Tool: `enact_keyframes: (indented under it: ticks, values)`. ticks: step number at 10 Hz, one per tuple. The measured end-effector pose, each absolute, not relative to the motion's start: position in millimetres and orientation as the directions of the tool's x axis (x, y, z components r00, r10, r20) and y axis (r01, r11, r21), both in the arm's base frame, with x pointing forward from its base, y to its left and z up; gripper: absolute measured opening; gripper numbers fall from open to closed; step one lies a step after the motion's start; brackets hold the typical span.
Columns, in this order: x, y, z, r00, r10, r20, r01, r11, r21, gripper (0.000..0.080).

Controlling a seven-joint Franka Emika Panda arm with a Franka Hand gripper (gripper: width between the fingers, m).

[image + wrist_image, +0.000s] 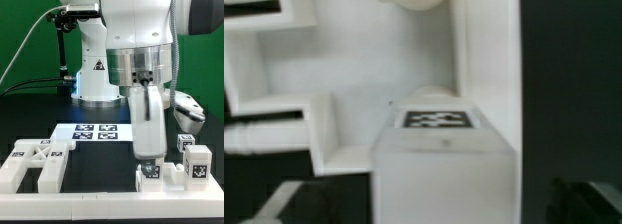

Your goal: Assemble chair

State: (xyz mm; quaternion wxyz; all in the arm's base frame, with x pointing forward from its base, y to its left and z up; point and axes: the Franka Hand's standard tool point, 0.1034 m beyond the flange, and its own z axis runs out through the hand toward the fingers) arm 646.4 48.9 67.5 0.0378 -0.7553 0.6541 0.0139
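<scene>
Arm point(140, 40) stands over the near part of the black tabletop point(100, 195), with the claw point(150, 160) pointing straight down.

Claw tip is at a tagged block point(150, 172) among the chair pieces on the exterior view's right. The finger ends come down to the block's top and partly hide it. A dark grey finger stands out against the white plastic in the exterior view, but the fingers do not show clearly in the wrist view. The claw stands about two-thirds open, not gripping the block. Cannot tell whether it is still moving. The block rests on the tabletop, not raised.

The chair pieces lie in 2 groups, well apart.
- Right group point(192, 165): low blocky parts near the front edge. 2 small cubes stand on or just behind them, each with a black-and-white tag facing the camera. The tagged block is at this group's end nearer the middle.
- Left group point(35, 162): flat slabs and bars packed close together at the exterior view's left. Their tags are too small to read.

Marker board point(95, 132) lies flat behind and between the 2 groups, near the arm's base. It carries several tags.

Wrist view: the tagged block fills the centre, with 1 tag on its facing surface. A flat white slab point(349, 60) with a stepped edge lies beyond it. Cannot tell whether the block and the slab touch. Dark tabletop shows along one side.
</scene>
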Motion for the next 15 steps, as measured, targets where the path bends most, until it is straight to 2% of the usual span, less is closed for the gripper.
enact_keyframes:
  ticks: [1, 3, 4, 6, 8, 9, 11, 13, 14, 15]
  values:
    - [645.7, 53.1, 66.7, 0.307, -0.950, -0.063, -0.951, -0.304, -0.049, 0.0629]
    - [641.9, 55.1, 70.9, 0.298, -0.953, -0.053, -0.953, -0.294, -0.074, 0.0648]
    - [640.8, 53.5, 69.8, 0.411, -0.911, -0.042, -0.910, -0.408, -0.075, 0.0648]
    - [641.0, 53.7, 69.0, 0.534, -0.845, -0.028, -0.844, -0.531, -0.077, 0.0649]
    - [644.9, 57.1, 70.2, 0.787, -0.616, 0.027, -0.612, -0.787, -0.079, 0.0649]
    - [647.4, 51.5, 69.6, 0.847, -0.529, 0.060, -0.523, -0.848, -0.087, 0.0649]
    - [644.7, 48.0, 66.1, 0.844, -0.531, 0.074, -0.525, -0.847, -0.088, 0.0649]
    - [644.7, 48.0, 65.9, 0.826, -0.559, 0.072, -0.553, -0.829, -0.091, 0.0386]
    - [644.7, 48.1, 65.8, 0.808, -0.586, 0.068, -0.579, -0.810, -0.093, 0.0386]
    - [644.7, 48.3, 65.8, 0.766, -0.639, 0.062, -0.633, -0.768, -0.098, 0.0284]
